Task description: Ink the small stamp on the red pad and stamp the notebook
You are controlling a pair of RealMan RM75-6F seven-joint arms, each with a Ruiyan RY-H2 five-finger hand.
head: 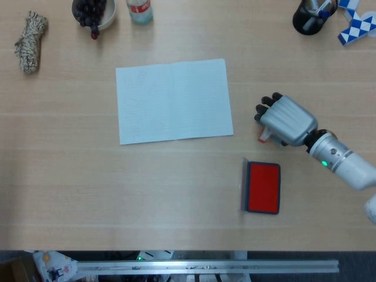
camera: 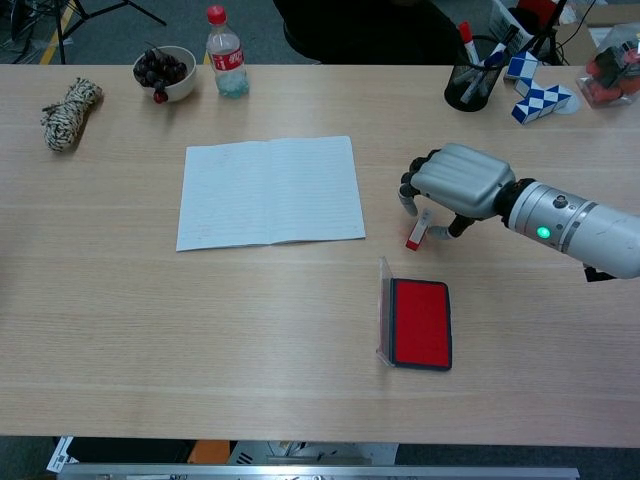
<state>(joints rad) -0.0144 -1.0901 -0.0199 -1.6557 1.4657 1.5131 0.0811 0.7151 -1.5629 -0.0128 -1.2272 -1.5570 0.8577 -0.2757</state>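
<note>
Notebook [camera: 270, 192]: open, upper centre; no mark visible.
Red pad [camera: 420, 323]: lid up, lower right; may skid if struck off-centre.
Right hand [camera: 458, 183]: fingers curled over the stamp; grip unclear.
Small stamp [camera: 417, 230]: tilted beneath the hand, may topple.

Right hand [head: 286, 120], palm down, fingers curled, over the small stamp [head: 264, 136]; only a red-and-white sliver of the stamp shows at its near-left edge. Red pad [head: 262, 187] open, near side of the hand, lid upright along its left edge. Notebook [head: 174, 100] open flat, left of the hand. Far edge: rope bundle [head: 30, 43], bowl of dark fruit [head: 93, 14], bottle [head: 140, 11], pen cup [head: 311, 16], blue-white snake puzzle [head: 356, 22].
</note>
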